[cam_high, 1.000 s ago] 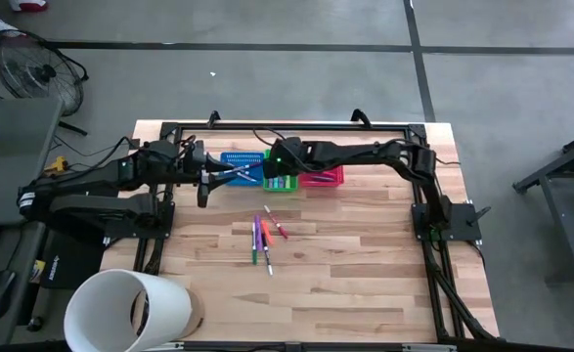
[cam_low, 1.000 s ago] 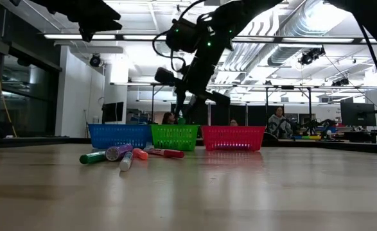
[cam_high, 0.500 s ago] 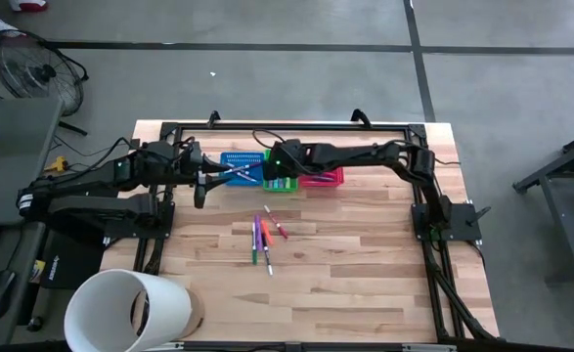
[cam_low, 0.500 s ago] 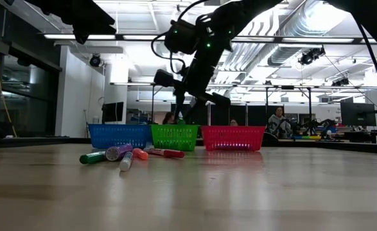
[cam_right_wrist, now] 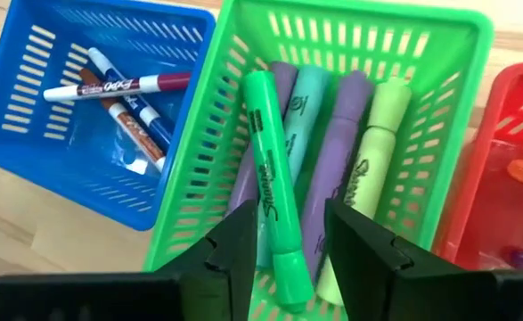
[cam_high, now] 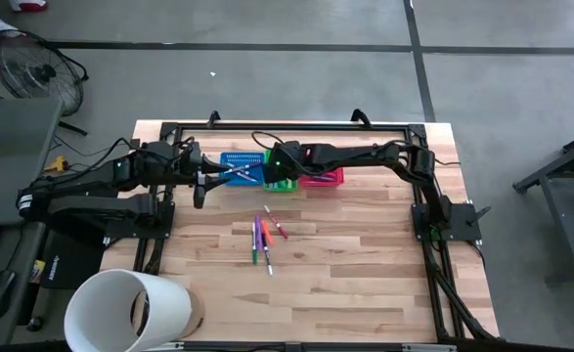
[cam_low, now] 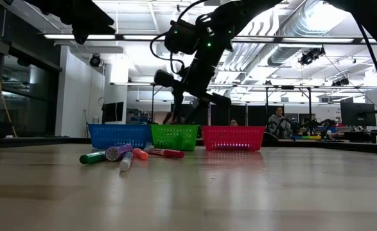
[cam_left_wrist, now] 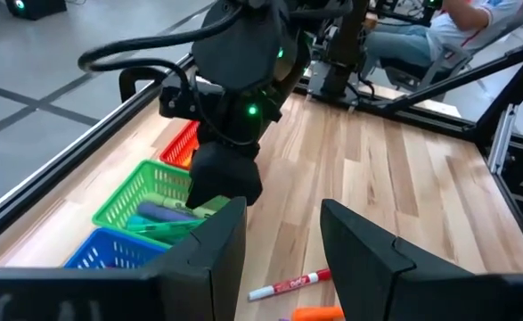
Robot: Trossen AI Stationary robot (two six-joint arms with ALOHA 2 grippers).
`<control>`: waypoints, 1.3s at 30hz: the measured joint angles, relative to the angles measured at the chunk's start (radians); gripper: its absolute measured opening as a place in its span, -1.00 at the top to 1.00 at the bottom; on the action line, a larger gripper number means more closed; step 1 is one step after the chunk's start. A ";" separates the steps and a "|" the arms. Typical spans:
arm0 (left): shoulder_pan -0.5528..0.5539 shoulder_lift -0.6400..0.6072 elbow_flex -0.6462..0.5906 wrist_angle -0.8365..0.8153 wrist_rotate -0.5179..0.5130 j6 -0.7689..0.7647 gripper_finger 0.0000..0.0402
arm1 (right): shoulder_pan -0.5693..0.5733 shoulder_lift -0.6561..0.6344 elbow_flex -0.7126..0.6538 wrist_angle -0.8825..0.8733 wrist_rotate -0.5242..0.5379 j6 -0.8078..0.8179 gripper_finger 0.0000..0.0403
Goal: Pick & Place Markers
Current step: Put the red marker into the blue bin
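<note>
As you look down from the high view, the pale wooden table (cam_high: 365, 274) sits on grey floor, with a white bucket (cam_high: 125, 308) at its near left corner. The loose markers (cam_high: 263, 238) lie mid-table with bare wood around them. The right gripper (cam_high: 278, 174) hovers over the green basket (cam_high: 285, 183); the left gripper (cam_high: 201, 183) waits beside the blue basket (cam_high: 240, 168).

In the low view, you see the three baskets in a row at the far edge, the red basket (cam_low: 233, 137) rightmost, and an office with seated people behind. The markers lie in front of the blue one.

From the left wrist view, that gripper's fingers (cam_left_wrist: 216, 259) stand apart, holding nothing.

In the right wrist view, the fingers (cam_right_wrist: 230, 254) are spread with a bright green marker (cam_right_wrist: 270, 223) between them, lying atop others in the green basket; I cannot tell whether they touch it. "Sharpie" reads on it and on its pale green neighbour (cam_right_wrist: 368, 169); "EXPO" on a white marker (cam_right_wrist: 114, 87) in the blue basket.
</note>
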State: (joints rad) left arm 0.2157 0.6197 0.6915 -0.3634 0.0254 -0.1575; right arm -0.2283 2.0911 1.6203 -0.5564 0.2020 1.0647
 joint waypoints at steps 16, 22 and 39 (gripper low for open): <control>0.000 -0.028 0.000 -0.059 0.005 -0.008 0.28 | 0.044 -0.064 0.000 0.015 -0.129 -0.270 0.36; 0.000 -0.029 0.000 -0.059 -0.005 -0.008 0.28 | 0.138 -0.064 0.000 -0.026 -0.168 -0.403 0.36; 0.000 -0.029 0.000 -0.059 -0.011 -0.012 0.28 | 0.323 -0.004 0.001 -0.094 0.089 -0.362 0.36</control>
State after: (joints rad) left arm 0.2153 0.5907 0.6914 -0.4227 0.0143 -0.1699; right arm 0.0946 2.0876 1.6215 -0.6508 0.2915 0.7030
